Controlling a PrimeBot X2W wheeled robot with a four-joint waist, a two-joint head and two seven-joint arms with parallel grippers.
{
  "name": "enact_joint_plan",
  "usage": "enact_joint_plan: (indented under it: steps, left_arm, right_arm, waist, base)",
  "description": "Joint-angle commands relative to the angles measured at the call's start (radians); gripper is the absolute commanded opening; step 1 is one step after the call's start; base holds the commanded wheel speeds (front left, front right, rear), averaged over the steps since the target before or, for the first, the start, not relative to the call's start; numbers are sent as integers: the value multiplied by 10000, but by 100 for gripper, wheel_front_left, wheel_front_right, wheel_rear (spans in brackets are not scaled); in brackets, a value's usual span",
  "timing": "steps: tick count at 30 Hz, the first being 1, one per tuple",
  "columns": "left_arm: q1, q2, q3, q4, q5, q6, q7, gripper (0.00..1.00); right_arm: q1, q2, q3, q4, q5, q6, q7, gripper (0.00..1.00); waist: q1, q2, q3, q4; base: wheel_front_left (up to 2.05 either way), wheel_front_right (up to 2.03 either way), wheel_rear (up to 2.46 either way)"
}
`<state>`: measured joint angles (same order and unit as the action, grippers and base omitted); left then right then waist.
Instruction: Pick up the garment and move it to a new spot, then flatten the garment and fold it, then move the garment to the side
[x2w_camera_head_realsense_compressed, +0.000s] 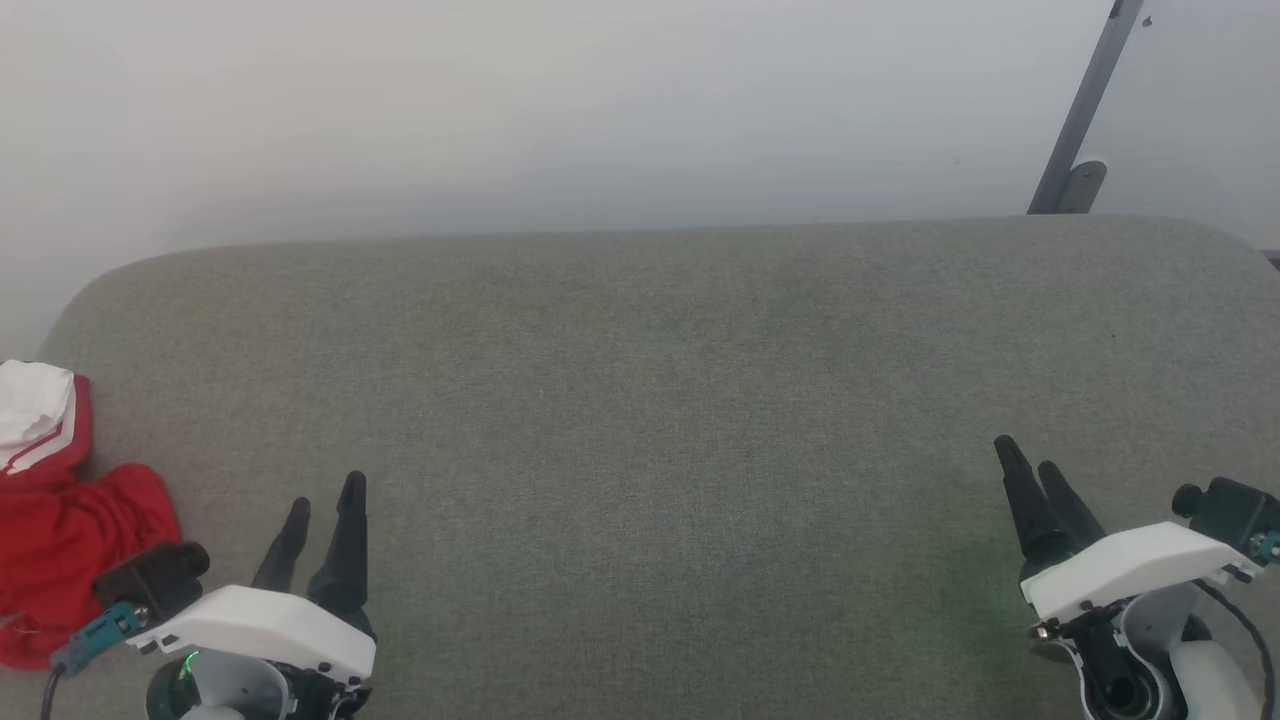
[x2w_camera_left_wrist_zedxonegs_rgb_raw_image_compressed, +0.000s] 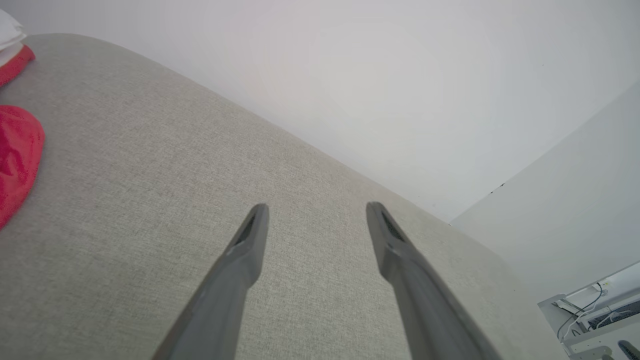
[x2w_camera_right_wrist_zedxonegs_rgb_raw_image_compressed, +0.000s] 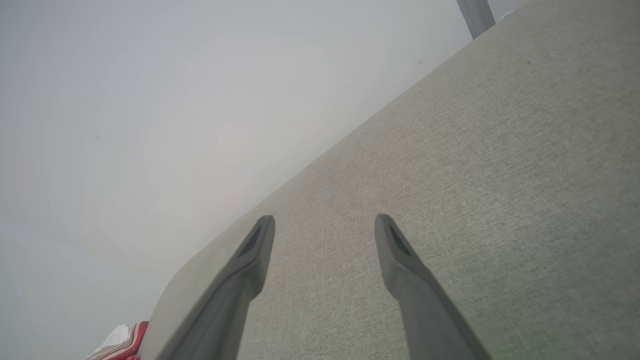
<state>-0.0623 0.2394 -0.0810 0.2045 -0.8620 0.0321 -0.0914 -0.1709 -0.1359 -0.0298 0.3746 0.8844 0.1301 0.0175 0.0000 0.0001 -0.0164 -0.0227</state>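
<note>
red garment (x2w_camera_head_realsense_compressed: 70, 520), crumpled, far left edge

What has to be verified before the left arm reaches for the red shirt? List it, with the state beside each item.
1. Jaws of the left gripper apart, nothing between them: ok.
2. Jaws of the right gripper apart, nothing between them: ok.
3. The garment located: it lies on the left end of the grey padded surface, on the left gripper's outer side: ok.
4. Whole garment in view: the head view's left edge cuts it off: not ok.
5. Garment lying flat: it is crumpled, with a separate stack of folded white-and-red cloth at its far end: not ok.
6. Collar or hem picked out as a grab point: cannot tell.
</note>
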Motion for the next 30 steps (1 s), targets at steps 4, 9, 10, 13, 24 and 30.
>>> enact_joint_plan:
  steps: [4,9,10,13,24,30]
  left_arm:
    - [-283,175,-14,-116,698,-18,-221,100]
    - [-297,242,28,-157,1284,-107,-374,100]
    - [-294,254,39,-171,1383,-118,-395,100]
    - [-276,287,74,-191,1619,-157,-456,100]
    - [-93,280,195,-307,2689,-370,-737,100]
    - [-11,257,288,-383,3259,-414,-893,100]
  right_arm:
    - [-291,-99,-77,-71,-642,5,-118,100]
    - [-302,-107,-156,-128,-1141,5,-146,100]
    - [-303,-118,-167,-139,-1227,5,-158,100]
    - [-302,-138,-195,-164,-1408,6,-187,100]
    - [-239,-203,-366,-285,-2463,7,-383,100]
    - [-191,-217,-450,-359,-3041,7,-503,100]
  waist:
    - [0,-1,-11,-8]
    - [0,-1,-17,-23]
    - [0,-1,-19,-27]
    - [0,-1,-23,-36]
    - [0,-1,-25,-61]
    - [0,-1,-28,-65]
  base:
    - [0,0,0]
    - [0,0,0]
    - [0,0,0]
    - [0,0,0]
    - [0,0,0]
    - [0,0,0]
